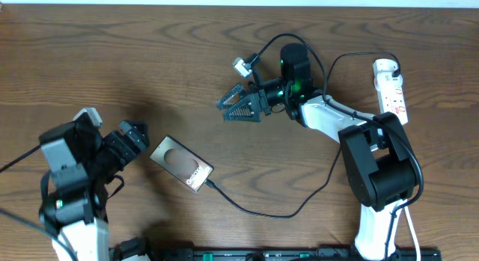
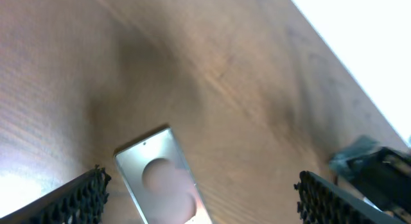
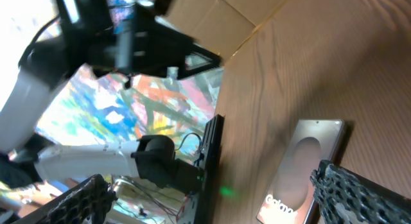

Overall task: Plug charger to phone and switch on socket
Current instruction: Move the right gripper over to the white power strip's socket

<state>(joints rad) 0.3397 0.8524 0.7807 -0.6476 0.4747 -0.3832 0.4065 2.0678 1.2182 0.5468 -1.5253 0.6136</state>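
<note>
Wooden bench (image 1: 150,51) carries the phone (image 1: 182,164), charger (image 1: 262,214) touching its end; left gripper (image 1: 137,141) and right gripper (image 1: 238,104) both gape wide.

I count one phone (image 1: 182,164), one charger (image 1: 288,215), one socket (image 1: 391,89), one left hand (image 1: 142,143), one right hand (image 1: 224,110), one counter (image 1: 112,59).

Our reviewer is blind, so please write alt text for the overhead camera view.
A slim silver phone lies on the wooden table, a thin black charger cable running from its lower-right end. The open left gripper sits just beside the phone; the open right gripper points left mid-table, with a white power strip at the right edge.
</note>
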